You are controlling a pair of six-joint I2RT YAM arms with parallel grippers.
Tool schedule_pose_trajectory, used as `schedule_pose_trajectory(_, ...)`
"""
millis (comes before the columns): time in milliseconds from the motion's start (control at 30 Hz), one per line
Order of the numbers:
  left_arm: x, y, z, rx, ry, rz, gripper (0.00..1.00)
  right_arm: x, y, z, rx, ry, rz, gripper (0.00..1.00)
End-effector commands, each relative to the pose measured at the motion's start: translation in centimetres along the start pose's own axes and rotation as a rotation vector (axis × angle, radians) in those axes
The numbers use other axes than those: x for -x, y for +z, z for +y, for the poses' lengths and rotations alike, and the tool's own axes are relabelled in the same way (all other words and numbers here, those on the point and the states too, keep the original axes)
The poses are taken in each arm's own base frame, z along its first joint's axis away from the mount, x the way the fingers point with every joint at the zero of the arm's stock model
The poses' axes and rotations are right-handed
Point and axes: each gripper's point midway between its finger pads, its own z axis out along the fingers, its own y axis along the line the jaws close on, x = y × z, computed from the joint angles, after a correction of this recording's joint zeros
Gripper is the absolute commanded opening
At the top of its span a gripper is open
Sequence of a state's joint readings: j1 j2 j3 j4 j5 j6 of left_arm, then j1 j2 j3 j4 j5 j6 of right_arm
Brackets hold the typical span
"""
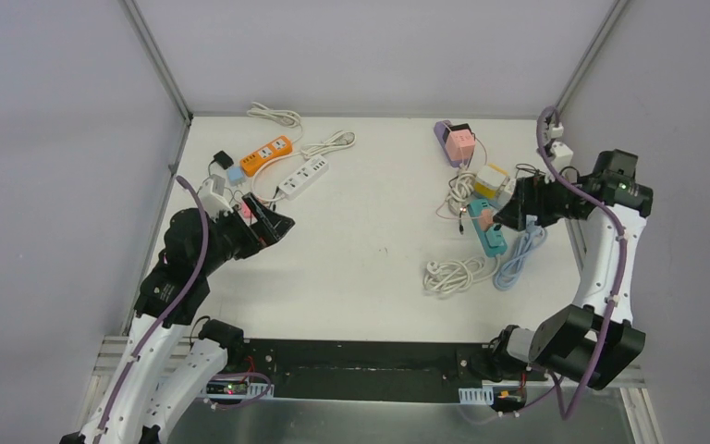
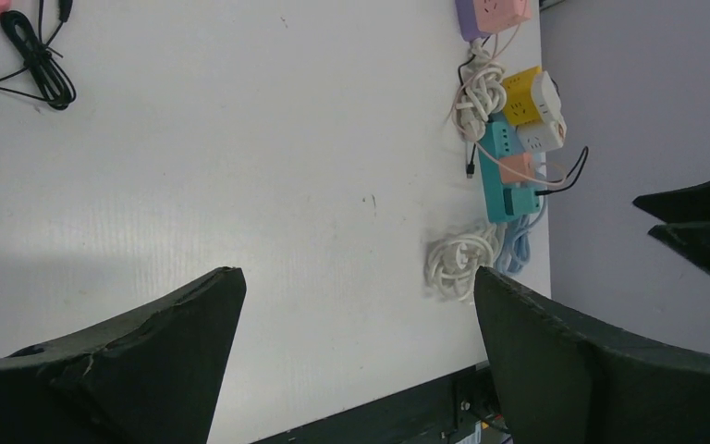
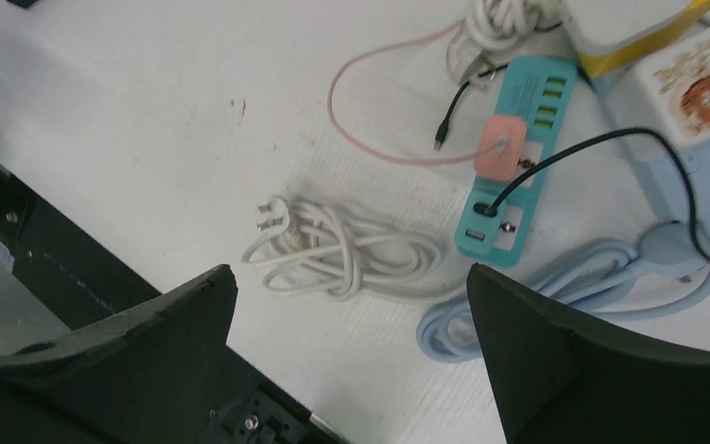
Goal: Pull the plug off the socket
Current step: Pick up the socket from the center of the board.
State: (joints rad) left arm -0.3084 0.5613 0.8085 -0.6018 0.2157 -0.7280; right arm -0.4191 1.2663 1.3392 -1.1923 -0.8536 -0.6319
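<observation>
A teal power strip (image 3: 515,153) lies at the table's right side, also in the top view (image 1: 491,234) and the left wrist view (image 2: 497,180). A pink plug (image 3: 501,148) with a thin pink cord sits in it, and a black plug (image 3: 485,211) with a black cable sits nearer its end. My right gripper (image 1: 507,217) hovers open just right of the strip; in its own view (image 3: 351,273) nothing is between the fingers. My left gripper (image 1: 275,223) is open and empty at the left, far from the strip (image 2: 359,277).
A coiled white cable (image 3: 342,245) and a light blue cable (image 3: 555,296) lie in front of the strip. A yellow-white cube socket (image 1: 492,180) and a purple strip with a pink cube (image 1: 453,141) sit behind it. Orange (image 1: 266,154) and white (image 1: 303,178) strips lie back left.
</observation>
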Motion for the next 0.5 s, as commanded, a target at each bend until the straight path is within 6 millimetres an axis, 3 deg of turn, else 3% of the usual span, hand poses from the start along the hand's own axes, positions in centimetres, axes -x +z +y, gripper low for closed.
schedule_pose_trajectory(0,1.3,0.9,-2.4,-0.094,-0.031,-0.029,0.99,-4.4,0.4,-0.6,-0.07,-0.081,0.181,1.0)
schedule_pose_trajectory(300,0.7,0.8,-2.2,-0.107,-0.07,-0.022,0.99,-8.0,2.7,-3.8,-0.228,-0.022,0.248,1.0)
schedule_pose_trajectory(467,0.2,0.8,-2.0,-0.11,-0.082,-0.011,0.99,-7.7,5.2,-6.0,-0.291,-0.06,0.157,1.0)
